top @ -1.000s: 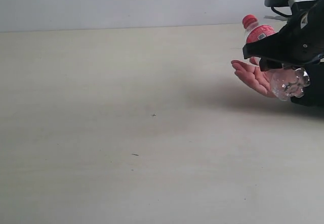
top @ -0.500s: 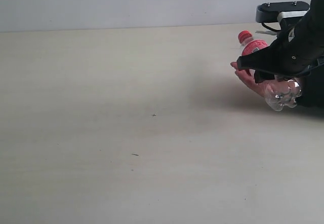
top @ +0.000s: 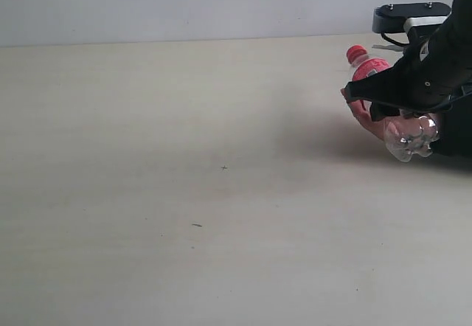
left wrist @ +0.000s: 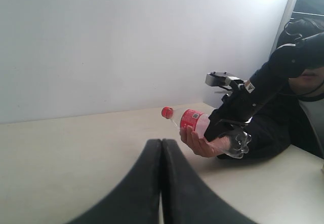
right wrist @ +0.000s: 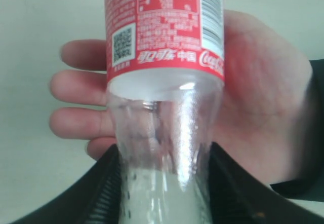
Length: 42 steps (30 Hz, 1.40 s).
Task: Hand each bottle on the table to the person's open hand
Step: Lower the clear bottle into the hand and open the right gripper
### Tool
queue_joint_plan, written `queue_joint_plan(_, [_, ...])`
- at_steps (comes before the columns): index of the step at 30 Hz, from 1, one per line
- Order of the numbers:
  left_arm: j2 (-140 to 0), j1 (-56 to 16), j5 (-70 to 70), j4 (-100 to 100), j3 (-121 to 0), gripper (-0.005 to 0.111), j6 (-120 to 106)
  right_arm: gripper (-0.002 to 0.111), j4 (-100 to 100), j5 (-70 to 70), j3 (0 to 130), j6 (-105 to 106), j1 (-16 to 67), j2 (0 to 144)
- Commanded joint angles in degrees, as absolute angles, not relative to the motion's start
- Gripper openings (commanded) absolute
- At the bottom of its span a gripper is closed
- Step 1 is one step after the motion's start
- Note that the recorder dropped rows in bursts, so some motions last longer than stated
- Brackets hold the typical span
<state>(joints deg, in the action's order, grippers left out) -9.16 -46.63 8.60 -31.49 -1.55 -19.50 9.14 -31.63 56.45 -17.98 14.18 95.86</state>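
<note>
- Right wrist view: we see the right gripper (right wrist: 164,181) clamped on the bottle (right wrist: 164,41), which sits tilted across the hand (right wrist: 263,97)
- Left gripper (left wrist: 161,150) fingers together, empty, over the table (left wrist: 61,153)

We count one table (top: 184,230), one red-capped clear bottle (top: 371,68) above the table, one open hand (top: 368,121) above the table, two grippers above the table, the right gripper (right wrist: 164,153) and the left gripper (left wrist: 161,148).

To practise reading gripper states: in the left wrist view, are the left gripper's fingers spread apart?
No, the left gripper has its two black fingers pressed together, with no gap between them.
</note>
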Motion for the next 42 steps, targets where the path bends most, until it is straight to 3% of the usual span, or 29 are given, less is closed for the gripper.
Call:
queue_joint_plan(1, [-8.9, -46.6, 8.6, -31.7, -1.3, 0.000, -19.3, 0.026, 9.0, -30.0, 56.3, -18.0, 14.0, 96.0])
queue_joint_plan(17, [-8.9, -46.6, 8.6, -31.7, -1.3, 0.000, -19.3, 0.058, 9.0, -29.0, 56.3, -18.0, 14.0, 96.0])
queue_joint_plan(28, [-8.9, -46.6, 8.6, -31.7, -1.3, 0.000, -19.3, 0.072, 9.0, -28.6, 56.3, -18.0, 14.0, 96.0])
queue_joint_plan(37, [-8.9, -46.6, 8.6, -31.7, -1.3, 0.000, -19.3, 0.073, 9.0, -28.6, 56.4, -18.0, 14.0, 96.0])
queue_joint_plan(42, [-8.9, -46.6, 8.6, -31.7, -1.3, 0.000, -19.3, 0.086, 9.0, -27.5, 56.4, -18.0, 14.0, 96.0])
